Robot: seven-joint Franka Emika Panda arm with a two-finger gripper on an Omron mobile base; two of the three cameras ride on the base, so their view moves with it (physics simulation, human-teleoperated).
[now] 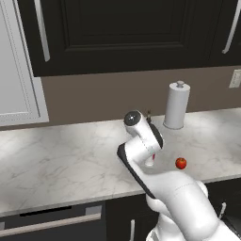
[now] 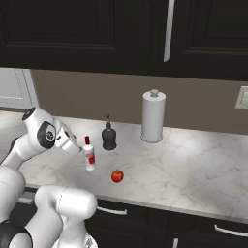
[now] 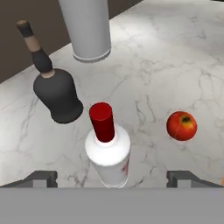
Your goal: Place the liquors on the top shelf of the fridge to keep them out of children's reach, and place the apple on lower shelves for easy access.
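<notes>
The slim white liquor bottle (image 3: 108, 154) with its red cap (image 3: 102, 121) stands upright on the marble counter (image 2: 193, 164). My gripper (image 3: 113, 179) is open, one fingertip on each side of it, not touching. In the right base view the gripper (image 2: 76, 147) hangs just left of the white bottle (image 2: 89, 155). The squat dark liquor bottle (image 3: 57, 95) stands behind it, also seen as the dark bottle (image 2: 109, 136). The small red apple (image 3: 181, 125) lies to the right, the same apple (image 2: 117, 176) (image 1: 180, 163) sitting near the counter's front edge. The fridge and its shelves are out of view.
A tall white paper towel roll (image 2: 153, 116) (image 1: 176, 106) stands near the back wall. Black panelled cabinets (image 2: 97, 29) hang over the counter. A pale cabinet door (image 1: 14, 61) is at the far left. My own arm (image 1: 141, 146) hides most of the white bottle in the left base view.
</notes>
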